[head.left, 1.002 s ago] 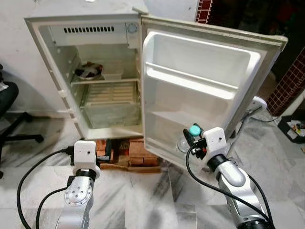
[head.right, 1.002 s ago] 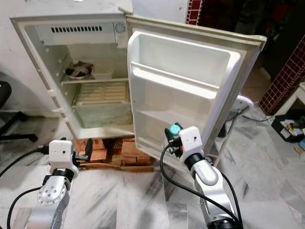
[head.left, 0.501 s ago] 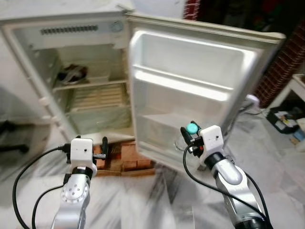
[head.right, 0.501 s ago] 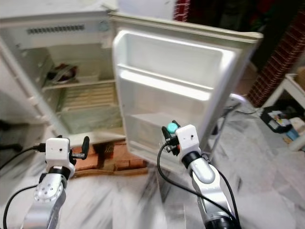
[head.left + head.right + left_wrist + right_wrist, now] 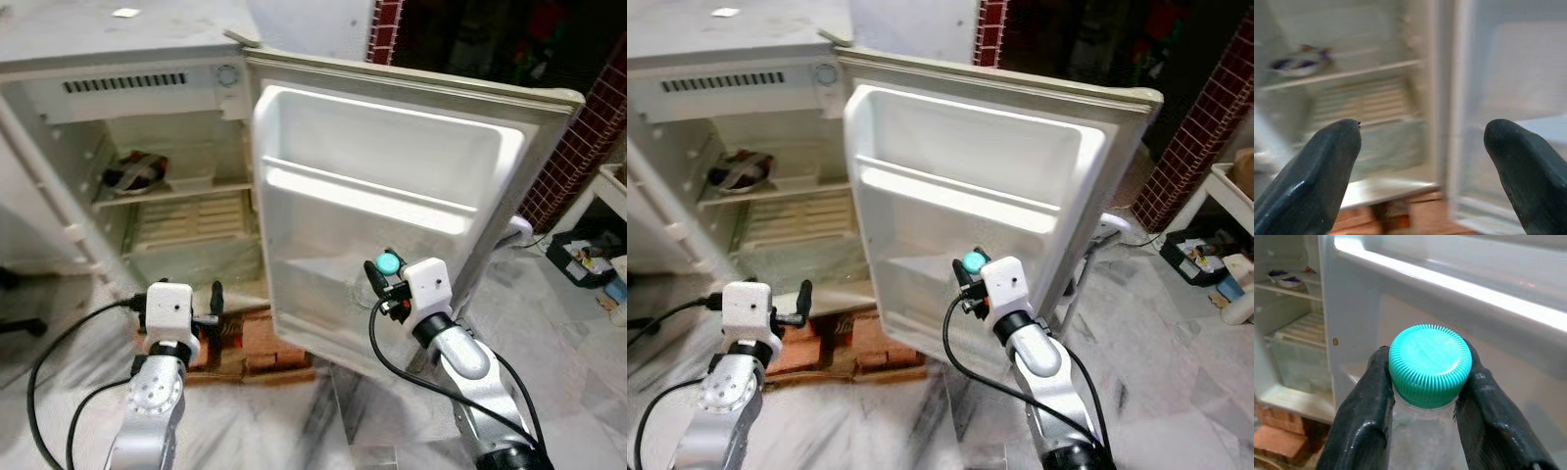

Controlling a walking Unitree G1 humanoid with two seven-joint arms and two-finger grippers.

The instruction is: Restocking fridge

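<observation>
Open fridge ahead on bricks (door swung right), bottle before the door's lower shelf.

A lived-in room of a home, with a small fridge set on the floor.

The compact white fridge stands propped on red bricks over a grey-veined marble floor, its door swung open. A red brick-tiled wall rises to the right, and the base of an office chair shows at the left edge.

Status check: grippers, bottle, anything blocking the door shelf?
Right gripper shut on bottle, at open fridge door. Left gripper open, idle. Door shelf unobstructed.
</observation>
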